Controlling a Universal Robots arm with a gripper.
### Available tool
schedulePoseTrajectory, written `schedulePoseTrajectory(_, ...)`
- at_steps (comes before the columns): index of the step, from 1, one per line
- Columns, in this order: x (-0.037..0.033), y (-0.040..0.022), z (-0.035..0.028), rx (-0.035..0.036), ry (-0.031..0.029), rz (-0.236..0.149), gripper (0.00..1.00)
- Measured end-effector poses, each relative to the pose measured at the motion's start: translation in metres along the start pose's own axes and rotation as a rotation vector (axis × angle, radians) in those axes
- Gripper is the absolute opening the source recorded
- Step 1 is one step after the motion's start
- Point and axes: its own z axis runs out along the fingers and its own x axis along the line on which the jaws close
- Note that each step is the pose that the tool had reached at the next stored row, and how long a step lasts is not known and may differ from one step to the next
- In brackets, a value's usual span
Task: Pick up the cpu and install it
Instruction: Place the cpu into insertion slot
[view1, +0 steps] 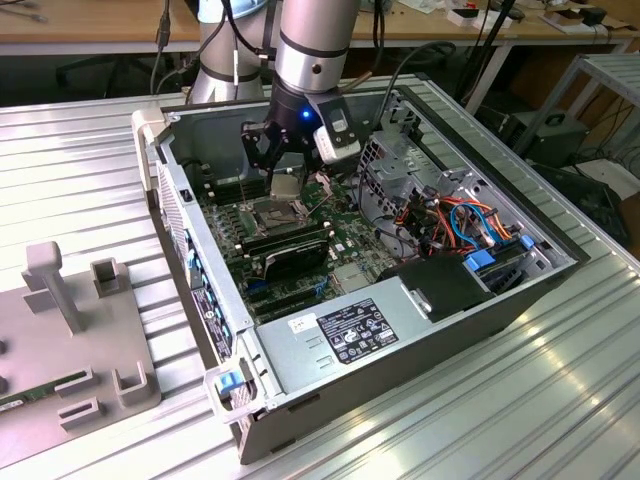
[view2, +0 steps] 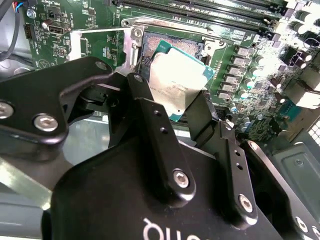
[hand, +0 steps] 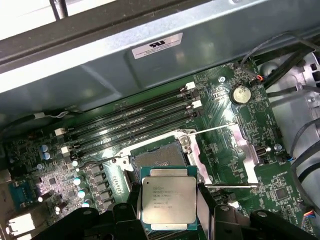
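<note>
Ribbed metal worktop (view1: 90, 150) carries an open computer case (view1: 205, 290) lying on its side, and from where I stand the arm reaches down into it. Its end effector (view1: 283, 172) is pinched narrow on the cpu (hand: 168, 199), with a black finger (view2: 150, 117) pressed against each opposite edge. That silver-topped chip hangs just above the motherboard (hand: 235, 125), overlapping the near edge of the dark socket (hand: 159, 156) in the first wrist view, not seated in it. It looks tilted in the second wrist view. The socket's metal frame (hand: 242, 150) lies swung open to one side. A grey fixture (view1: 70, 320) sits on the exterior view's left.
</note>
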Motion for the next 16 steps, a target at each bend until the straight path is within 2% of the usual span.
schedulePoseTrajectory(4,0.0,0.0,0.0,0.0,0.0,0.001,0.54)
schedulePoseTrajectory(5,0.0,0.0,0.0001,0.0,-0.0005,0.012,0.54)
schedulePoseTrajectory(7,0.0,0.0,0.0003,0.0,-0.002,0.056,0.54)
schedulePoseTrajectory(9,0.0,0.0,0.0006,0.0002,-0.0042,0.116,0.54)
schedulePoseTrajectory(13,0.0,0.0,0.0009,0.0002,-0.0067,0.185,0.54)
schedulePoseTrajectory(16,0.0,0.0,0.0012,0.0003,-0.0091,0.251,0.54)
